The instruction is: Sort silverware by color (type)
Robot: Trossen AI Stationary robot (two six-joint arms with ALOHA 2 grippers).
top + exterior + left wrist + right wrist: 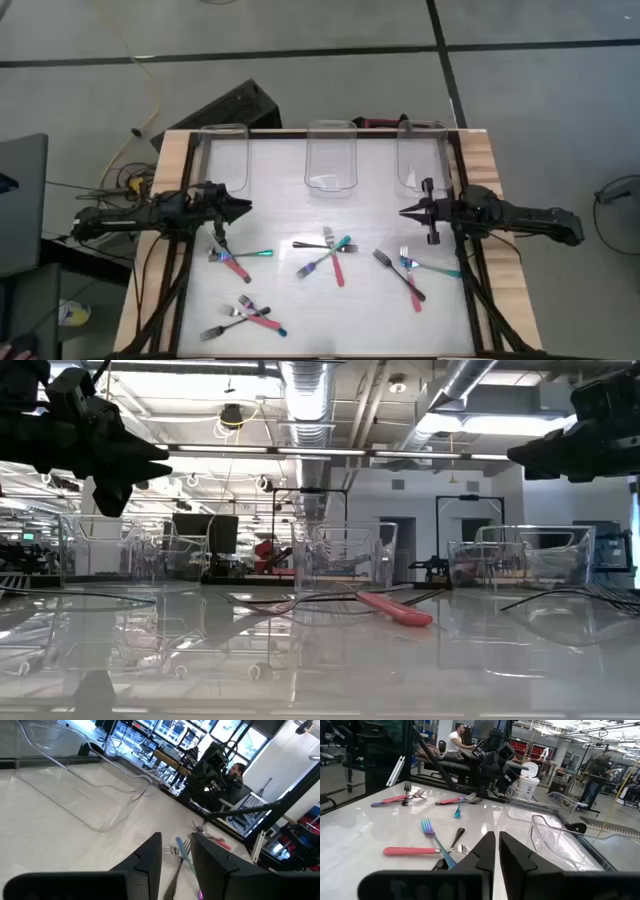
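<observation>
Dark left gripper (243, 208) hovers at the table's (300, 300) left edge, fingers slightly parted, empty; right gripper (404, 212) opposite, nearly closed, empty.

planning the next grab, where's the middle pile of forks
In the high view, the middle pile of forks lies mid-table, just in front of the centre clear bin.

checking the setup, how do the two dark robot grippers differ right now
The left gripper has a visible gap between its fingers with a teal-handled fork showing through it; the right gripper has its fingers almost touching. The left gripper hovers over a fork pile; the right gripper hangs near another. Both hold nothing and point toward the middle.
</observation>
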